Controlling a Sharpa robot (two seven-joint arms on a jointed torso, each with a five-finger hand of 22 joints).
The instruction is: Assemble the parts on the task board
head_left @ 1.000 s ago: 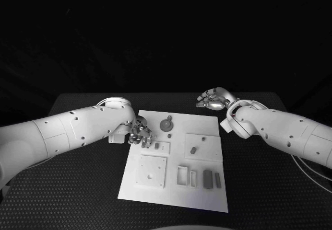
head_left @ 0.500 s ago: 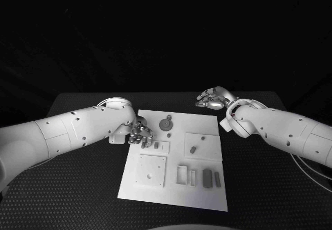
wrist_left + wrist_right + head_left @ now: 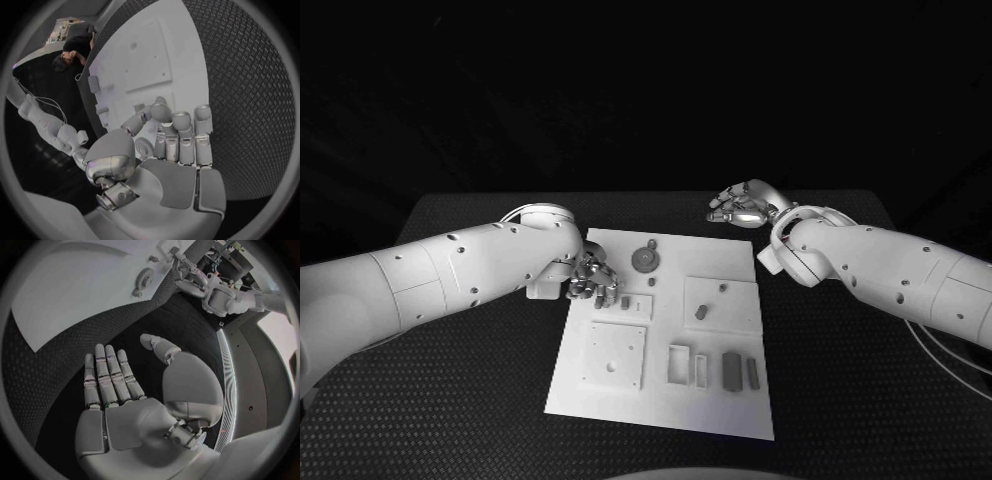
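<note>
The white task board (image 3: 718,250) lies in the middle of the black table. On it I see a round toothed part (image 3: 646,260), small grey parts (image 3: 704,313) in its middle, and longer upright parts (image 3: 731,370) near its front. My left hand (image 3: 593,281) hovers over the board's left edge, fingers pointing down beside a small part (image 3: 627,302). In the left wrist view that left hand (image 3: 169,150) has its fingers side by side, a small grey part at its thumb and index fingertips, above the board (image 3: 187,95). My right hand (image 3: 740,206) is off the far right corner, and its palm (image 3: 125,400) is flat and empty.
A square white plate (image 3: 615,357) with a small hole sits at the board's front left. Black textured table (image 3: 862,380) surrounds the board on every side. The right wrist view shows the toothed part (image 3: 145,277) and my left hand (image 3: 187,277) beyond it.
</note>
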